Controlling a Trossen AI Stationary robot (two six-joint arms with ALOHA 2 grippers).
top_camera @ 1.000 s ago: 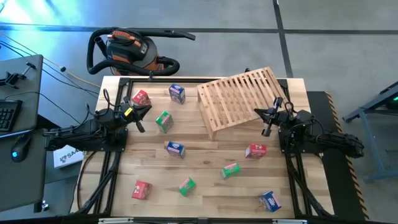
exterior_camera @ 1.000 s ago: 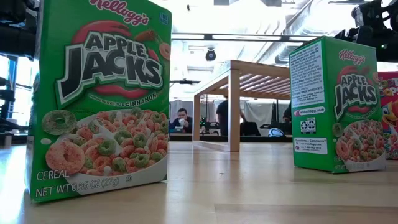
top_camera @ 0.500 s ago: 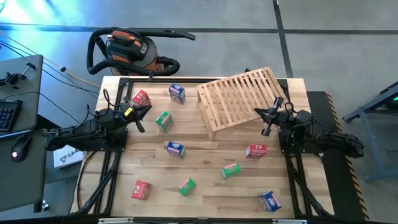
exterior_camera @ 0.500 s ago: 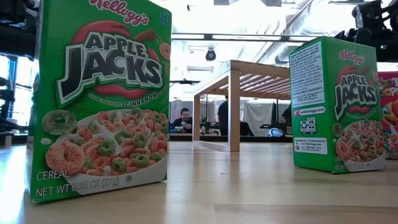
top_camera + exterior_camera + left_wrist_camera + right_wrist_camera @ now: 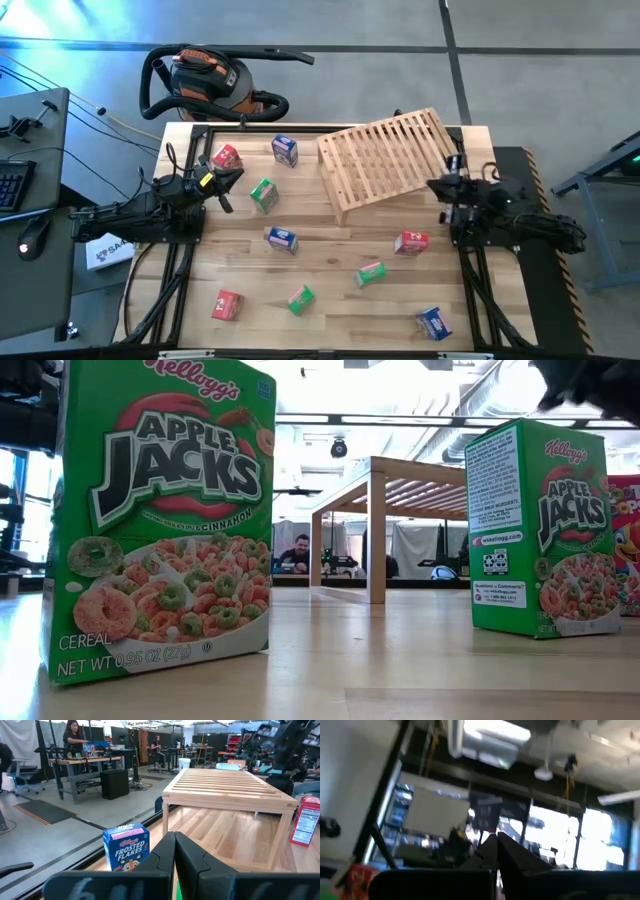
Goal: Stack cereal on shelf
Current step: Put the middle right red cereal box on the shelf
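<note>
Since the earlier frames the right pincer (image 5: 447, 190) has swung up from its downward tilt beside the rack and is now sitting higher over the table's right edge, with its camera pointing toward the ceiling; its fingers (image 5: 495, 851) are pressing together, holding nothing. The light wooden slatted shelf (image 5: 385, 158) is standing tilted at the far right of the plank table (image 5: 330, 265), empty of boxes. All nine small cardboard cereal boxes are lying scattered on the table, apart from one another: a red box (image 5: 227, 157) and a blue box (image 5: 285, 150) at the far left, a green box (image 5: 264, 195) just nearer, a blue box (image 5: 282, 239) in the middle, a red box (image 5: 411, 242) and a green box (image 5: 371, 273) toward the right, a red box (image 5: 227, 305) and a green box (image 5: 301, 299) at the near edge, and a blue box (image 5: 433, 322) at the near right corner. The left pincer (image 5: 226, 190) is resting at the table's left side, near the far green box, its fingers (image 5: 165, 852) closed on nothing. An orange and black shop vacuum (image 5: 210, 82) is standing on the floor beyond the table.
</note>
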